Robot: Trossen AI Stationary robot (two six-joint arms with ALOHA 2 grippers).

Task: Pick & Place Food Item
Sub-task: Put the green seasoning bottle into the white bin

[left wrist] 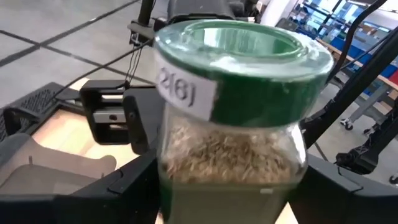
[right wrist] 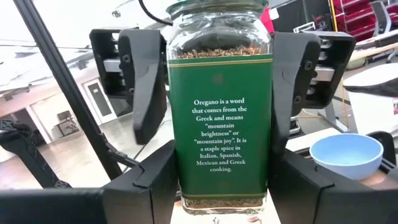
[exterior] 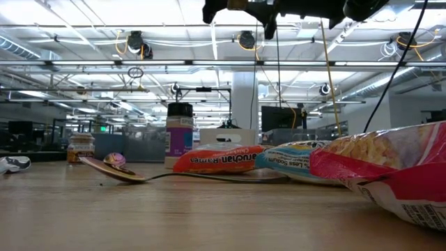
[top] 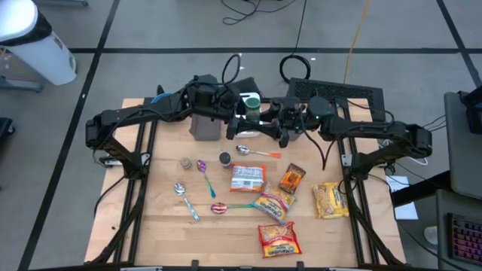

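At the top centre of the high view, the right gripper (right wrist: 221, 186) pinched the oregano jar (right wrist: 221, 118), while the left gripper (left wrist: 224, 186) spread, likely about to take it in a handover.

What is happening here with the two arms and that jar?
Both arms meet above the far middle of the table at an oregano jar with a green lid. The right gripper grips the jar; the left gripper's fingers stand open beside it. Spoons and food packets lie below on the table, untouched.
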